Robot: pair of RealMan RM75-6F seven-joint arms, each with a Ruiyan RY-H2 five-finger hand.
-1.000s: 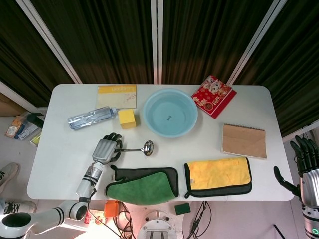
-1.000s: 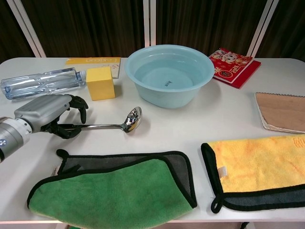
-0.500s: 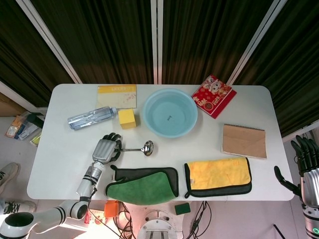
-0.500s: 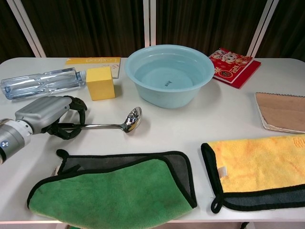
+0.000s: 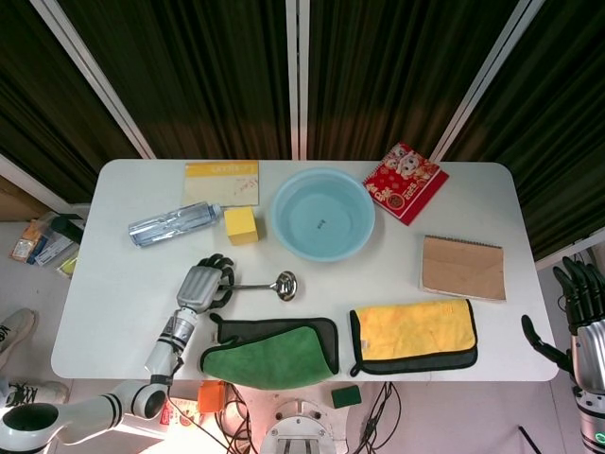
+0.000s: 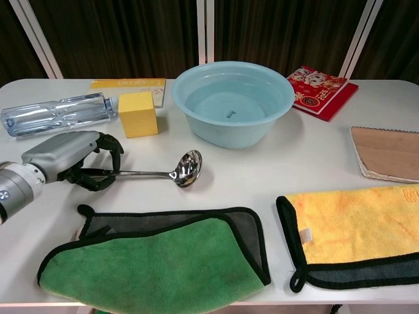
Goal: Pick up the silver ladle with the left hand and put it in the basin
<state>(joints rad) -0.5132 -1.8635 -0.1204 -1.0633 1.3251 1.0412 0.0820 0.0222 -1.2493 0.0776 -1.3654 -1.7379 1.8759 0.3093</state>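
Observation:
The silver ladle (image 5: 282, 283) (image 6: 186, 167) lies on the white table in front of the light blue basin (image 5: 323, 214) (image 6: 232, 98), its bowl pointing right and its handle running left. My left hand (image 5: 203, 284) (image 6: 69, 157) has its fingers curled round the end of the handle and grips it, low over the table. The basin holds water and stands just behind and to the right of the ladle's bowl. My right hand (image 5: 581, 326) hangs off the table's right edge with fingers spread, holding nothing.
A yellow block (image 5: 241, 225) and a water bottle (image 5: 175, 223) lie behind my left hand. A green cloth (image 5: 269, 348) lies in front of the ladle, a yellow cloth (image 5: 413, 333) to its right. A brown notebook (image 5: 462, 268) and red packet (image 5: 405, 182) are at the right.
The ladle's bowl has shifted a little to the right and forward and turned in my left hand's grip. The right hand has hardly moved.

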